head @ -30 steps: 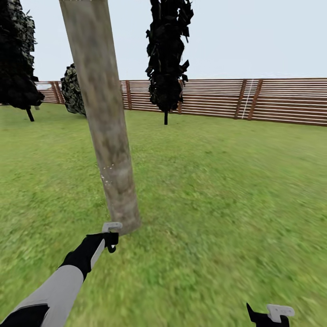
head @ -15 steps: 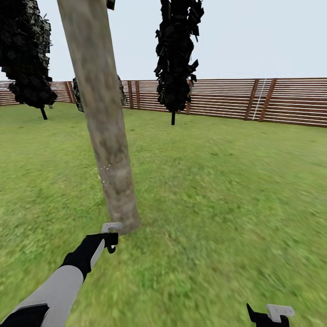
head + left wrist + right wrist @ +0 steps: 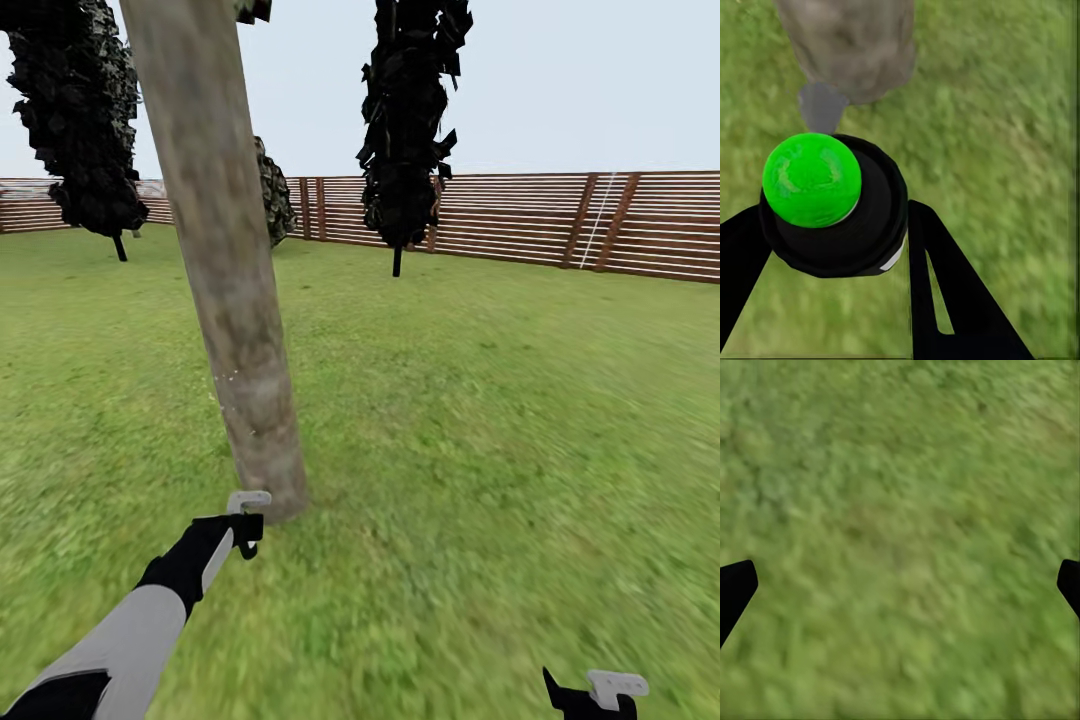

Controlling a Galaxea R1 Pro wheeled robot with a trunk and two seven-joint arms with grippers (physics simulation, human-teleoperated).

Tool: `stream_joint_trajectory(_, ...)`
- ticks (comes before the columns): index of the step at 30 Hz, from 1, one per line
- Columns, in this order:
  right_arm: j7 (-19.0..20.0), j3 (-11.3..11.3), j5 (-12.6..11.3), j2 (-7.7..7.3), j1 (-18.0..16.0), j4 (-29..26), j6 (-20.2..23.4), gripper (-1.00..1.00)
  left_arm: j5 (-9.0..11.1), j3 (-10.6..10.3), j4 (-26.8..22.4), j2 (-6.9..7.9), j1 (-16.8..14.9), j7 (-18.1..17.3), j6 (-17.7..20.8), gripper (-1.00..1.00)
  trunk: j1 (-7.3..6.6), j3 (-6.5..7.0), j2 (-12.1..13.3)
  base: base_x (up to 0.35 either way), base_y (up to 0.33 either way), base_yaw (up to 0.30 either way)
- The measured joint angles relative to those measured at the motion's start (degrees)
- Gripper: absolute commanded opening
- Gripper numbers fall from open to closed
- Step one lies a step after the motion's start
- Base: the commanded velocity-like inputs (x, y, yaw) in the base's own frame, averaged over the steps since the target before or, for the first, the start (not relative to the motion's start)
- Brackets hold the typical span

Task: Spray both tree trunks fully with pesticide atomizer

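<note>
- Lawn [image 3: 480, 420] of green grass fills the garden, closed at the back by a brown fence [image 3: 520, 225] of horizontal wooden slats.
- A thick, mottled grey-brown tree trunk [image 3: 225, 250] rises close in front of the robot, left of centre in the head view, leaning slightly; a few tiny white specks [image 3: 225, 380] of pesticide dot its left edge low down.
- The left gripper [image 3: 243, 515] reaches out at the foot of this trunk, just beside its base.
- In the left wrist view its two black fingers [image 3: 945, 292] are closed on the pesticide atomizer [image 3: 832, 206], a round black body with a bright green cap, pointing at the trunk's base [image 3: 847, 45].
- The right gripper [image 3: 600, 695] sits low at the bottom right of the head view, over grass; in the right wrist view its dark fingertips [image 3: 735, 589] stand wide apart, holding nothing.
- Further back stand trees with dark ragged foliage [image 3: 405, 120], one at centre and another [image 3: 80, 110] far left.
</note>
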Motion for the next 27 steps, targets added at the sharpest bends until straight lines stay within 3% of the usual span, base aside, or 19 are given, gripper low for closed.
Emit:
stream_joint_trajectory(2,0.0,0.03,-0.01,0.0,0.0,0.0,0.0,1.0,0.11,0.0,1.22,-0.16,0.0,-0.02,-0.16,-1.0,0.0,0.0,0.0,0.0,-0.001,0.0)
stream_joint_trajectory(6,0.0,0.01,0.06,0.0,0.0,0.0,0.0,1.0,-0.06,-0.1,1.36,-2.47,-0.16,0.22,-2.52,-1.0,0.0,0.0,0.0,0.0,0.0,0.0)
stream_joint_trajectory(12,0.0,0.04,0.07,0.0,0.0,0.0,0.0,1.0,-0.08,-0.22,-1.22,-2.79,-0.35,9.74,-3.41,-1.0,0.0,0.0,0.0,0.0,0.0,0.0)
stream_joint_trajectory(19,0.0,0.04,0.07,0.0,0.0,0.0,0.0,1.0,-0.12,-0.04,-0.31,-2.1,0.0,10.63,-3.64,-1.0,0.0,0.0,0.0,0.0,0.0,0.0)
stream_joint_trajectory(22,0.0,0.04,0.07,0.0,0.0,0.0,0.0,1.0,-0.18,0.03,-0.39,-1.77,2.27,10.64,-3.74,-1.0,0.0,0.0,0.0,0.02,0.0,0.0)
stream_joint_trajectory(27,0.0,0.04,0.07,0.0,0.0,0.0,0.0,1.0,-0.18,0.01,0.0,-1.73,3.35,10.7,-3.67,-1.0,0.0,0.0,0.0,0.275,0.0,0.0)
